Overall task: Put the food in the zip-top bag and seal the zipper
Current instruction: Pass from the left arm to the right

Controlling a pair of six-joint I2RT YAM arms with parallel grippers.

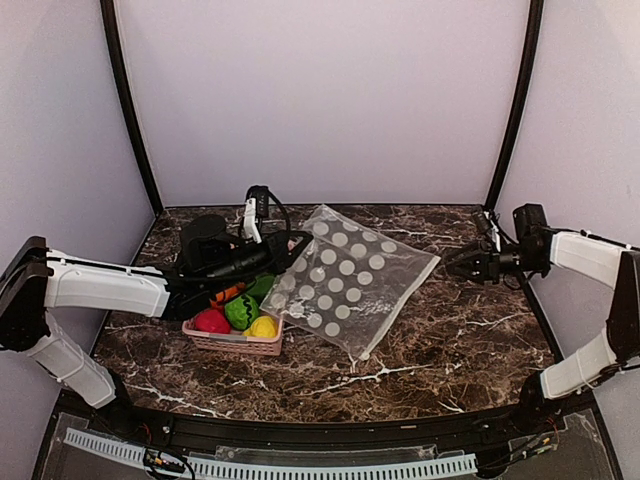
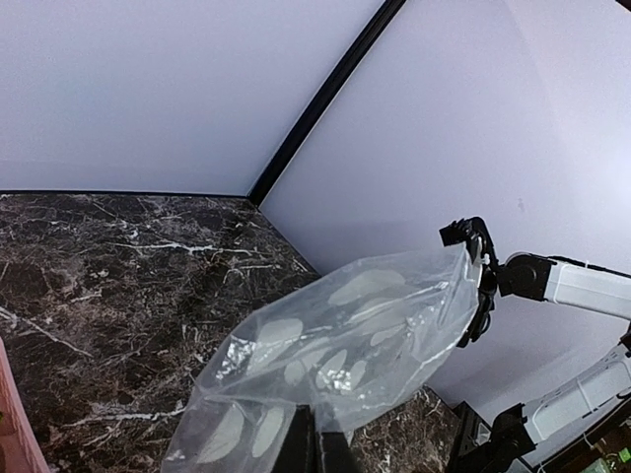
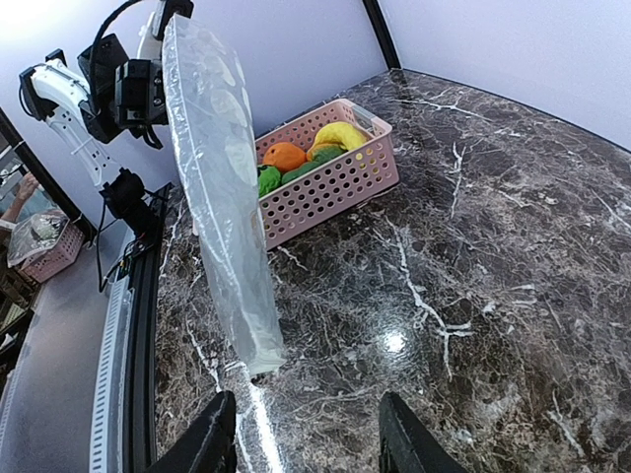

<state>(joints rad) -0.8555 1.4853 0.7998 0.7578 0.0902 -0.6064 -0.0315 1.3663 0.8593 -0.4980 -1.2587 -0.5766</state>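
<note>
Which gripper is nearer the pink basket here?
Left. The left gripper hangs high above the table, just right of the pink basket, shut on an edge of the zip-top bag. The right gripper is open at the table's right side, beyond the bag and apart from it.

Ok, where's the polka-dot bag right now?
In the top view the zip-top bag is mid-table, just right of the pink basket, held up by the left gripper, with the open right gripper near its right corner.
</note>
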